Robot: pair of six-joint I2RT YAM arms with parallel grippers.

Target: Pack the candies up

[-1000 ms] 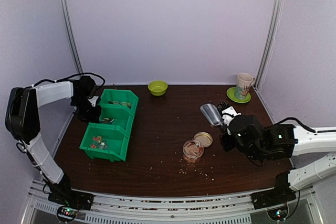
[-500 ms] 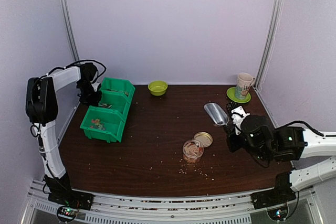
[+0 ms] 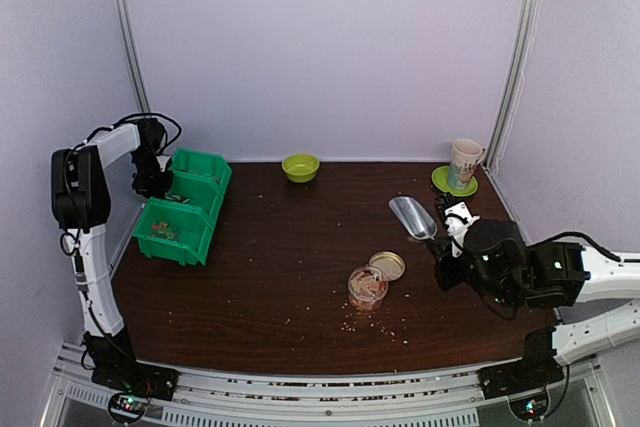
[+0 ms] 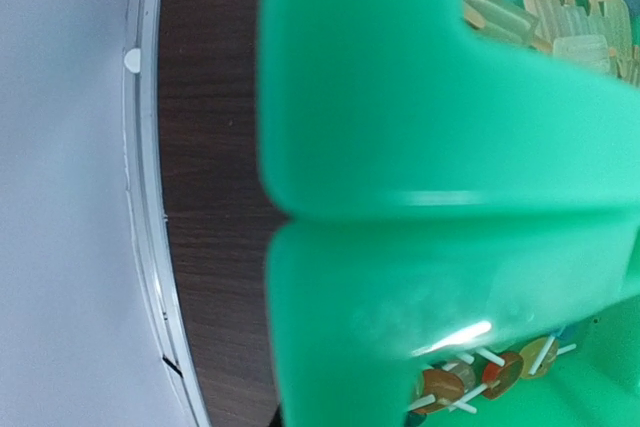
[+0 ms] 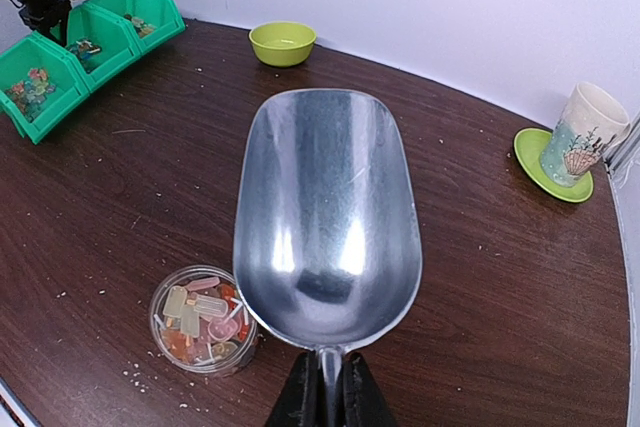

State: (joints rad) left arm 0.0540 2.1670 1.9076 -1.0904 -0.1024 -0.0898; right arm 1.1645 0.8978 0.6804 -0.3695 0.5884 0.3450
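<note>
The empty scoop (image 5: 327, 217) is clamped by the right gripper (image 5: 326, 389), and the upper-left bin (image 3: 172, 246) by the left gripper (image 3: 152, 184); the candies (image 5: 33, 87) are to be scooped next.

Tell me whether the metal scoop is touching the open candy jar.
Apart. The top external view shows a stretch of dark table between the metal scoop and the candy jar.

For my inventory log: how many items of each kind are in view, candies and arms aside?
Green plastic bins: 3
Lime-green bowl: 1
Patterned mug: 1
Green saucer: 1
Clear round jar: 1
Tan round lid: 1
Metal scoop: 1
Total: 9
</note>
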